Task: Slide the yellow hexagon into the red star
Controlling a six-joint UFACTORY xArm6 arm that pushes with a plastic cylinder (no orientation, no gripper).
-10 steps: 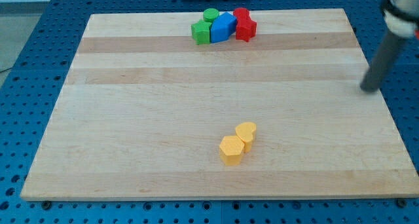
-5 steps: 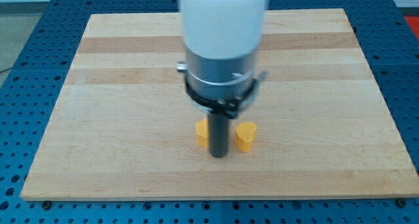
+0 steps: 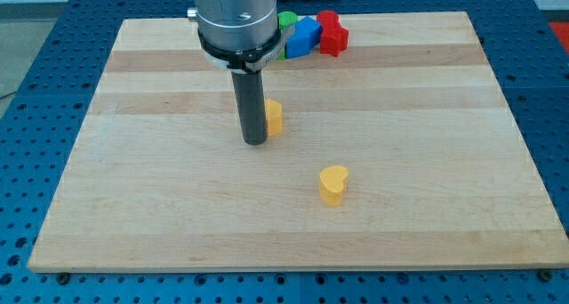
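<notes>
Yellow hexagon [image 3: 274,117] now mid-board, pushed up-left, split from yellow heart [image 3: 333,184]. My tip [image 3: 255,142] touches hexagon's left side; no gripper, just rod. Red star [image 3: 332,34] well above-right of hexagon: push must angle rightward.

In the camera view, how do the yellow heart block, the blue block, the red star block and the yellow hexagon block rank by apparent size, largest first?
1. Yellow heart block, though it is nearest the view's bottom, so nearness may flatter it.
2. Blue block and red star block: they look alike.
Unranked: yellow hexagon block, mostly hidden behind the rod, just right of my tip.
</notes>
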